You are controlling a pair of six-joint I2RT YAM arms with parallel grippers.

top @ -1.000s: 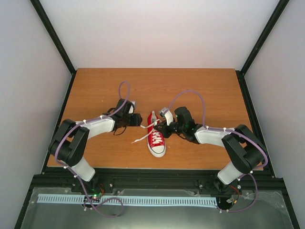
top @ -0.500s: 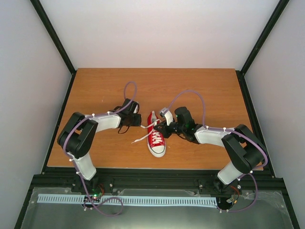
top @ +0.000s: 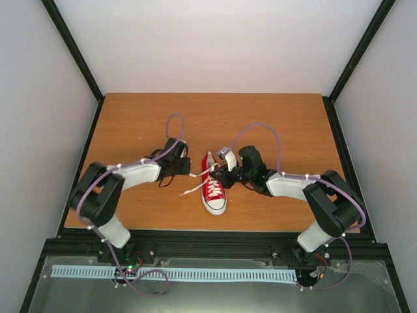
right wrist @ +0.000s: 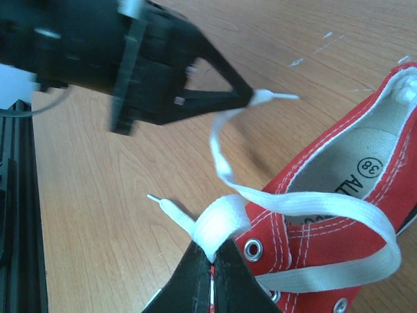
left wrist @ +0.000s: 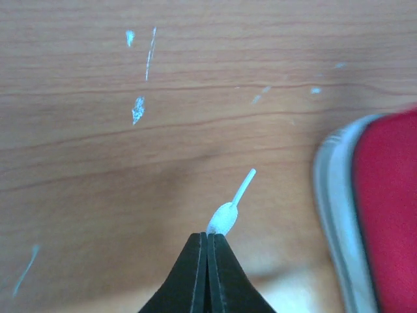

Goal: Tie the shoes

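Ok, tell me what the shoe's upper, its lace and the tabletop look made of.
The shoe upper looks like matte red canvas: white stitching, metal eyelets. The lace is flat white woven textile, folding softly. The tabletop shows wood grain, slight sheen, pale scuffs; solid wood or laminate, cannot tell.

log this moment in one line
left claw: shut on lace end | right claw: shut on same lace | sneaker: untied, on table

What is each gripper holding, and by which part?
The left gripper pinches one end of the shoe's white lace just behind its tip; the right gripper pinches the other end well back from its tip.
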